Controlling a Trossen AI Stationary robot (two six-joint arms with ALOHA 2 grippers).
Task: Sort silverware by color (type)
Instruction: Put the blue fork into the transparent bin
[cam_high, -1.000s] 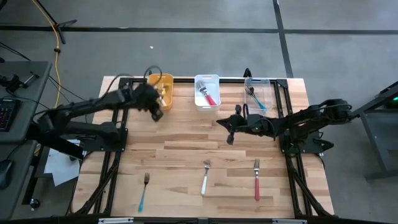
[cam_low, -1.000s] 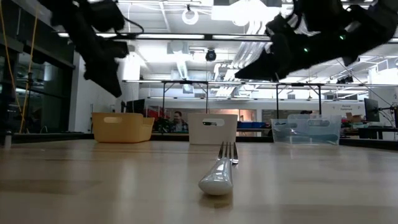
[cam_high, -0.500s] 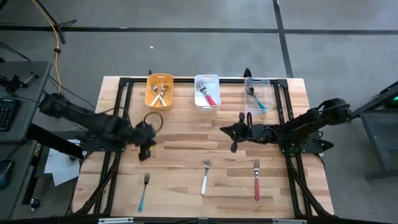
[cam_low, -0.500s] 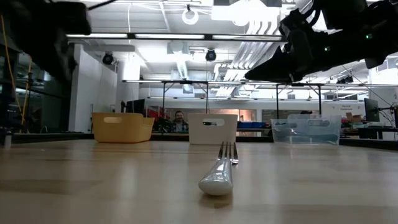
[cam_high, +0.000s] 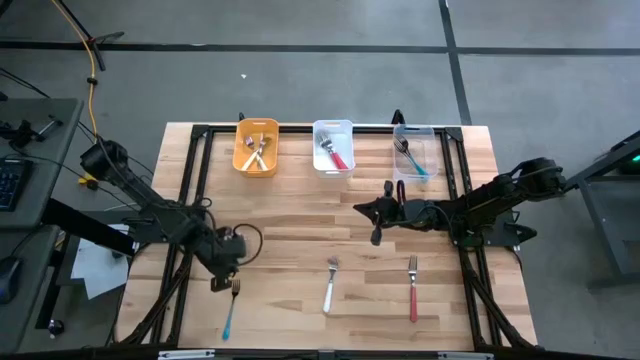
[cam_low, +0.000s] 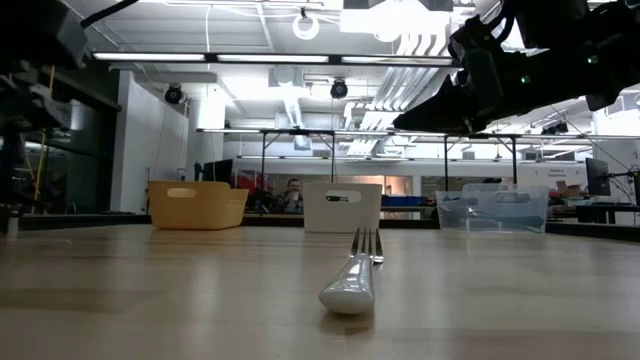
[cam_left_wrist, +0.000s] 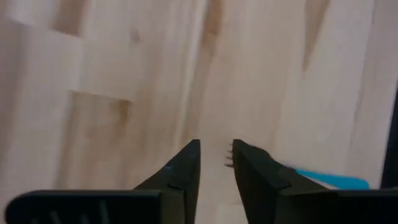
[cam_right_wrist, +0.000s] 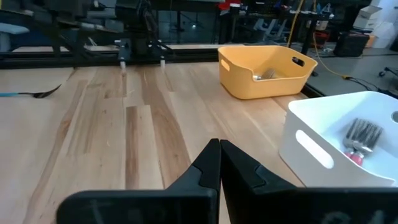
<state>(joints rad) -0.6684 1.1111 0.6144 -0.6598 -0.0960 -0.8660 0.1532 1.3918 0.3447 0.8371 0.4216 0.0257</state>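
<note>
L gripper (cam_high: 222, 283), fingers a bit apart, sits just above teal fork (cam_high: 230, 310) at table's front-left, w/ white fork (cam_high: 329, 286) and red fork (cam_high: 412, 290) further right, R gripper (cam_high: 376, 238) pinched together mid-table, holding nothing.

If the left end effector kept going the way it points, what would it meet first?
Probably the teal fork: the left end effector, fingers slightly apart, points down at the table just beside the fork's head. Depth is unclear.
</note>
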